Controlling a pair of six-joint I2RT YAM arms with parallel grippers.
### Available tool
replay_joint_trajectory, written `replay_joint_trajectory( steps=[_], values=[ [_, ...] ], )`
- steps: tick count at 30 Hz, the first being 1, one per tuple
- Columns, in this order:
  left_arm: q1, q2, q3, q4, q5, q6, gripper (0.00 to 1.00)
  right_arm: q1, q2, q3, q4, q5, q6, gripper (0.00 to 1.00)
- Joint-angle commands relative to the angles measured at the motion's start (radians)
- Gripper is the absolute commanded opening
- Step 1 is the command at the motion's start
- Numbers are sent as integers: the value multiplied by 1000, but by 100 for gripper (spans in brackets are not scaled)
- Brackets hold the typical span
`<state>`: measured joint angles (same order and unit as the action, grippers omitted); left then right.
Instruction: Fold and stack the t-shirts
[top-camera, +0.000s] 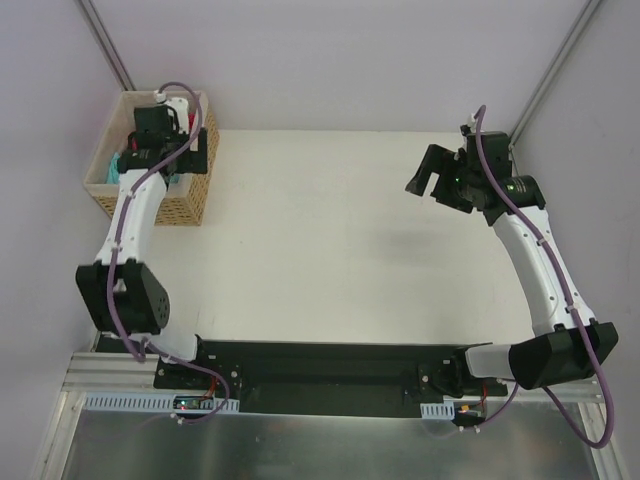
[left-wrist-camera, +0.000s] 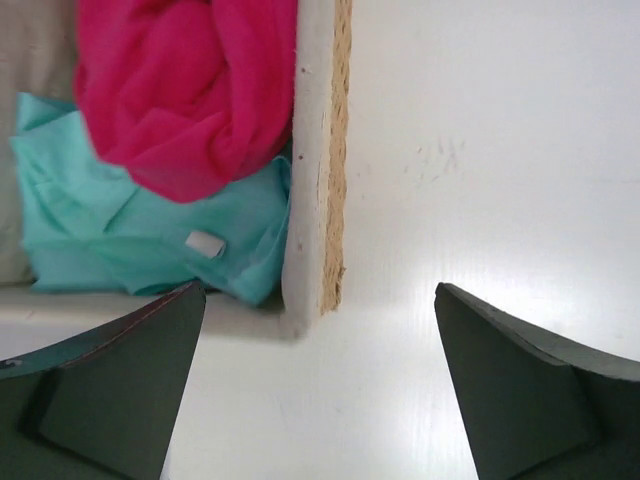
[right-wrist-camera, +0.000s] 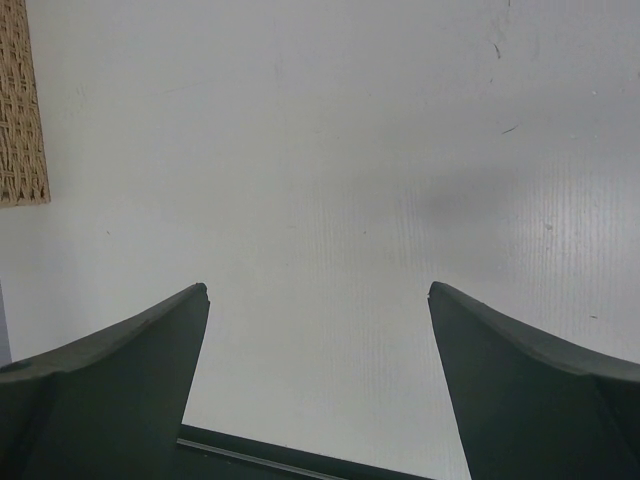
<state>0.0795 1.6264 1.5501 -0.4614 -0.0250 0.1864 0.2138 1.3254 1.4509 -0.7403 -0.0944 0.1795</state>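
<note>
Both grippers are gaping empty: the left gripper (left-wrist-camera: 320, 295) is hovering over the basket (left-wrist-camera: 312, 150) rim, where the crimson shirt (left-wrist-camera: 185, 90) is seemingly lying on the teal shirt (left-wrist-camera: 130, 235); the right gripper (right-wrist-camera: 318, 295) is hovering near the table (top-camera: 320, 260) right edge.

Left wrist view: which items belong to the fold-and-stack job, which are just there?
Job:
- crimson-pink t-shirt, bunched in the basket
- teal t-shirt, under it

Just there:
- wicker basket
- table

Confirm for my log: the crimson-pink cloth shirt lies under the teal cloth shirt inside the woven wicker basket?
No: the crimson-pink cloth shirt lies over the teal cloth shirt, inside the woven wicker basket; the left wrist view shows it.
</note>
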Motion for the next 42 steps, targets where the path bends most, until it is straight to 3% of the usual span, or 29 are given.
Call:
replay_joint_trajectory(
  steps=[1,5,8,15,18,21,23,25,30,32,36,39,42],
  values=[
    [2,-314,-99,24,53,-183,99,4,-35,-26,39,-37,6,96],
    [0,-448,-270,21,-33,-312,99,4,-81,-84,61,-38,3,96],
    [3,-480,-301,-14,-70,-410,99,4,-104,-112,76,-39,-2,96],
    [8,-453,-283,-28,-116,-527,99,4,-126,-123,78,-62,-9,96],
    [8,-407,-211,-31,-63,-554,99,4,-123,-118,79,-65,-12,96],
    [6,-321,-84,-31,208,-420,99,4,-121,-113,87,-68,-12,96],
    [2,-300,2,-94,359,-196,99,4,-120,-113,90,-68,-14,96],
    [2,-309,18,-99,385,-38,99,6,-112,-112,93,-70,-15,96],
    [2,-248,224,-103,569,31,99,4,-69,-83,96,-87,6,96],
    [-1,-206,331,-103,594,50,99,4,-43,-66,102,-96,17,96],
    [2,-48,505,-94,469,41,99,10,-8,-23,101,-110,25,96],
    [3,4,547,-86,487,67,84,15,-3,-7,98,-82,18,96],
    [5,27,593,-77,464,1,82,13,0,-4,98,-48,9,96]
  ],
)
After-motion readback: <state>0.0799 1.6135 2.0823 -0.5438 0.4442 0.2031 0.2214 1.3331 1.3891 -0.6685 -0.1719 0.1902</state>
